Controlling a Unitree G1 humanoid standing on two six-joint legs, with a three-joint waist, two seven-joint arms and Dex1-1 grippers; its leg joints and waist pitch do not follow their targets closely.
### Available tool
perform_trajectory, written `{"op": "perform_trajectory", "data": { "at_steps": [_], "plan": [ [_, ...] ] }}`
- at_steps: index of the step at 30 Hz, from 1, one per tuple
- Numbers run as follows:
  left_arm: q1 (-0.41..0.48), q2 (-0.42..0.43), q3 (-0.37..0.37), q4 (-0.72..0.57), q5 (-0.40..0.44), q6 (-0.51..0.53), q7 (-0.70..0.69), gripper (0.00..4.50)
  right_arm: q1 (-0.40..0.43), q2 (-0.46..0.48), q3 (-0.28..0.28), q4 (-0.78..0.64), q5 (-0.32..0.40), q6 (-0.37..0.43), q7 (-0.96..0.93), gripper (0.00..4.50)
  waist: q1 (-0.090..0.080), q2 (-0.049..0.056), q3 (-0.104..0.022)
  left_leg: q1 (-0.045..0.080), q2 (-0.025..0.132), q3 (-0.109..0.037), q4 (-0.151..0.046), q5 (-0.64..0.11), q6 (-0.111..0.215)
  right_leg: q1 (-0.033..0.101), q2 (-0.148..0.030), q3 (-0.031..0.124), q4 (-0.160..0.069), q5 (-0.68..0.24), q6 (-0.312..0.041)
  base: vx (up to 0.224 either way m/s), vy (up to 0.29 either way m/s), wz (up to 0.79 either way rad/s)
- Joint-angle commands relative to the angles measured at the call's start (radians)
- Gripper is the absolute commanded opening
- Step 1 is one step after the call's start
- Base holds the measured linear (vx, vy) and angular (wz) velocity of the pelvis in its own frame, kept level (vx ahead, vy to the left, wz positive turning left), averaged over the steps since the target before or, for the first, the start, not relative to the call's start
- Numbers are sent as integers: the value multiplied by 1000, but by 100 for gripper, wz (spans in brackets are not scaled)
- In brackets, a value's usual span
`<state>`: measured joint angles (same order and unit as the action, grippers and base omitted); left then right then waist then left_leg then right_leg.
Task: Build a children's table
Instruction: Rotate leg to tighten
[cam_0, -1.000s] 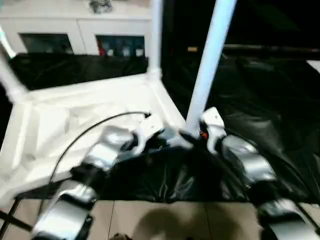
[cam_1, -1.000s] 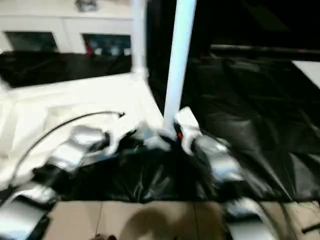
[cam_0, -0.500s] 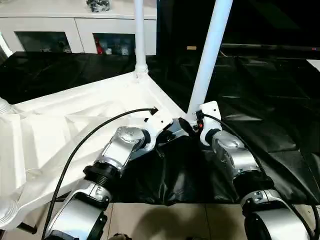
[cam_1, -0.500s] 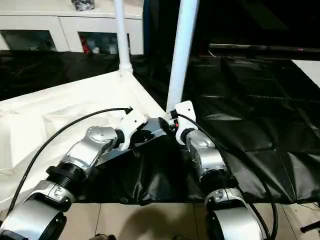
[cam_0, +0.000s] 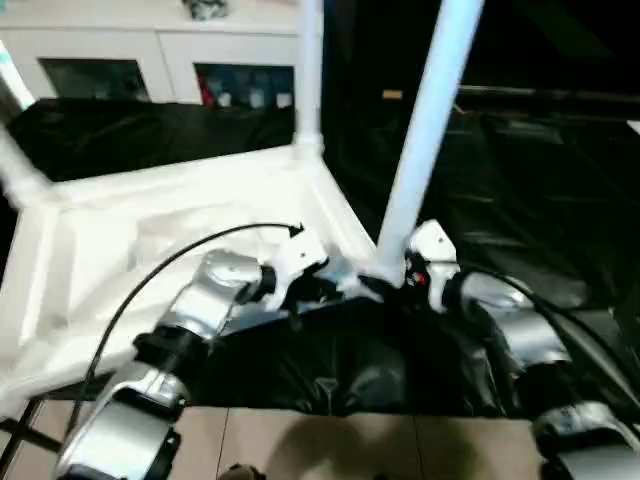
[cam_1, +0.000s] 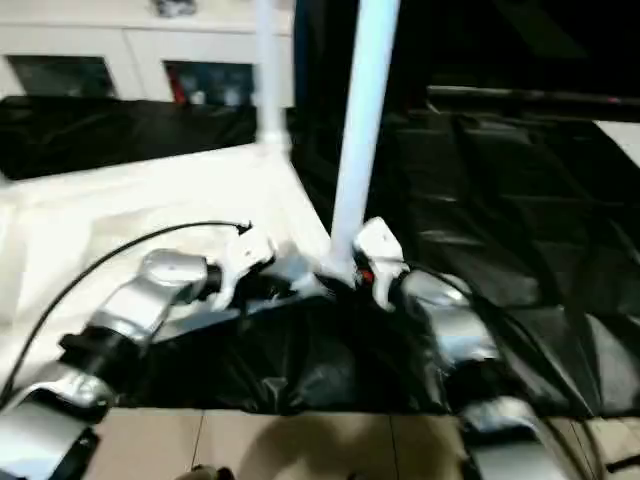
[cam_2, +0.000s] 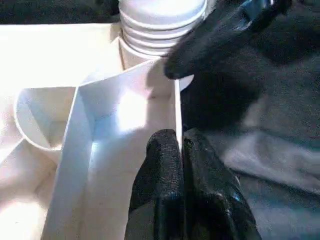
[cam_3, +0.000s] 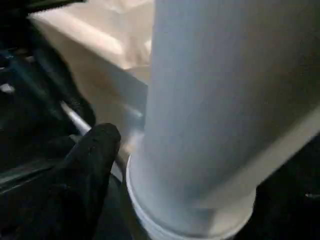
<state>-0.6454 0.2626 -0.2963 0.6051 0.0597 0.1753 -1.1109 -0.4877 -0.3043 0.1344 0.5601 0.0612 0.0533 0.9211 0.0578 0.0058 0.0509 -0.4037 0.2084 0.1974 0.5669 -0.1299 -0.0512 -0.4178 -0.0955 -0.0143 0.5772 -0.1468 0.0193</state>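
1. White moulded plastic makes up the tabletop (cam_0: 180, 215), which lies upside down on the black-covered work table (cam_0: 540, 180), its ribbed underside facing up.
2. The left gripper (cam_2: 181, 150) pinches the thin upright rim wall of the tabletop, one matte black finger (cam_2: 162, 170) on each face of the wall, pressed close with only the wall between them.
3. Just beyond those jaws the rim runs into a rounded corner socket, where the ridged, flared end of a smooth tubular leg (cam_0: 425, 140) sits; the leg stands up from it, leaning slightly.
4. The right gripper (cam_0: 395, 285) is at the base of this same leg. One rounded black finger (cam_3: 92, 165) lies against the flared collar; the other is hidden behind the tube, but the gripper is open and does not clasp the leg yet.
5. A second white leg (cam_0: 308, 75) stands upright in the far corner socket, well beyond both jaws.
6. A white cabinet (cam_0: 150, 50) stands behind the work table.
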Motion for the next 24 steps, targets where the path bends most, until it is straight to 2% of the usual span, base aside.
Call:
{"op": "perform_trajectory", "data": {
  "at_steps": [1, 6, 7, 8, 10, 12, 19, 21, 23, 24],
  "plan": [
    [-14, -24, -26, -42, -33, -29, -35, 0, 14, 7, 66, -58, 20, 10, 83, 376, 1, -2, -71, 36, 13, -3, -62, -377, 26, 34, -17, 4, -65, -292, -201, 0, 0, 0],
    [-4, 7, -40, -65, -52, -20, -120, 0, 48, -44, 86, -135, 44, 69, 181, 376, 5, -5, -68, 36, 13, -5, -66, -410, 11, 33, -18, 3, -69, -353, -184, 0, 0, 0],
    [0, 14, -43, -72, -55, -13, -138, 0, 56, -53, 90, -155, 48, 85, 196, 363, 6, -3, -66, 38, 13, -4, -66, -422, 10, 29, -16, 4, -71, -361, -182, 0, 0, 0],
    [1, 17, -44, -75, -56, -10, -144, 0, 57, -55, 90, -160, 48, 88, 198, 344, 7, -4, -66, 39, 14, -5, -66, -422, 9, 30, -16, 4, -71, -360, -182, 0, 0, 0],
    [4, 20, -44, -77, -52, -11, -148, 0, 60, -56, 88, -165, 50, 97, 198, 344, 6, -3, -67, 37, 13, -6, -67, -424, 3, 29, -19, 4, -69, -363, -185, 0, 0, 0],
    [6, 20, -43, -75, -47, -14, -149, 0, 64, -56, 87, -174, 55, 106, 201, 318, 5, -4, -66, 39, 12, -6, -66, -435, -4, 27, -20, 5, -72, -384, -179, 0, 0, 0],
    [11, 19, -46, -85, -53, -6, -155, 0, 76, -45, 95, -201, 64, 142, 208, 276, 5, -4, -67, 38, 12, -8, -67, -428, -6, 28, -21, 5, -72, -389, -172, 0, 0, 0],
    [8, 7, -37, -80, -52, -7, -129, 0, 67, -13, 83, -171, 50, 149, 147, 274, 4, -5, -68, 37, 11, -8, -67, -422, -6, 29, -20, 5, -71, -378, -173, 0, 0, 0],
    [-8, -32, -5, -49, -50, 2, -47, 0, 21, 46, 53, -51, -13, 133, -40, 271, -2, -6, -68, 33, 9, -8, -67, -414, -12, 27, -22, 4, -68, -381, -176, 0, 0, 0],
    [-20, -49, 7, -29, -44, 3, -2, 0, 0, 68, 39, 2, -36, 117, -120, 271, -11, -7, -65, 33, 6, -10, -68, -431, -27, 24, -22, 2, -71, -415, -171, 0, 0, 0]
  ]
}}
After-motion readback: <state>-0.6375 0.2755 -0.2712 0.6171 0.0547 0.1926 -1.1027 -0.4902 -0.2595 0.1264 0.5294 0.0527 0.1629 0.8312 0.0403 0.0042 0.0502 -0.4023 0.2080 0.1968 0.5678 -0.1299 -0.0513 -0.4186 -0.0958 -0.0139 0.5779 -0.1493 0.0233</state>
